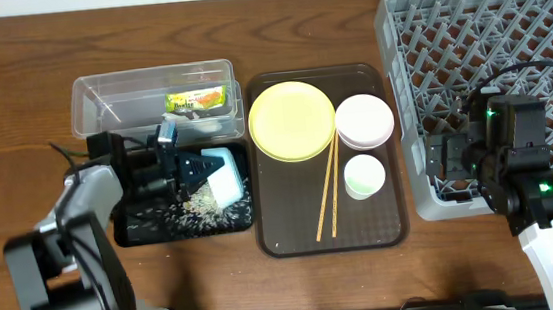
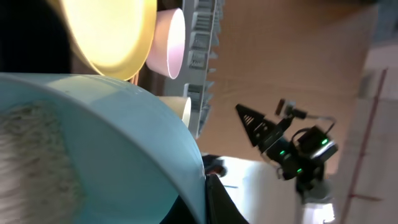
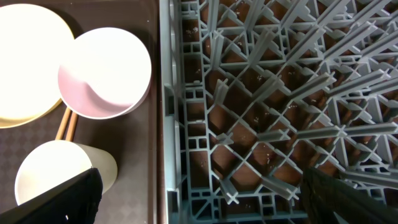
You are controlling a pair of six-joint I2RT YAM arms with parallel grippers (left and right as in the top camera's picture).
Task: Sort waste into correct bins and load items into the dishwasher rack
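- Overhead: the left gripper (image 1: 201, 170) is clamped on the blue bowl (image 1: 224, 175). The bowl is tipped on its side over the black tray (image 1: 138, 233), toward the table's front-left.
- Rice scraps (image 1: 186, 215) are strewn across that tray.
- Behind it, nearer the far edge, the clear tub (image 1: 111, 99) holds the snack wrapper (image 1: 198, 101).
- Mid-table, the brown tray (image 1: 284, 237) carries the yellow plate (image 1: 291, 121), pink bowl (image 1: 364, 122), white cup (image 1: 364, 177) and chopsticks (image 1: 325, 196).
- The grey rack (image 1: 508, 44) fills the right edge, and the right gripper (image 1: 448, 165) hangs above its near-left corner.
- Left wrist: the bowl (image 2: 106, 130) fills the frame's lower left, with a dark finger (image 2: 217, 202) at its rim. The pale patch inside is possibly rice, but it is too blurred to say.
- Right wrist: the fingers (image 3: 62, 202) are spread wide over the rack's (image 3: 267, 112) wall. The cup (image 3: 59, 177) and pink bowl (image 3: 106, 71) sit just alongside.
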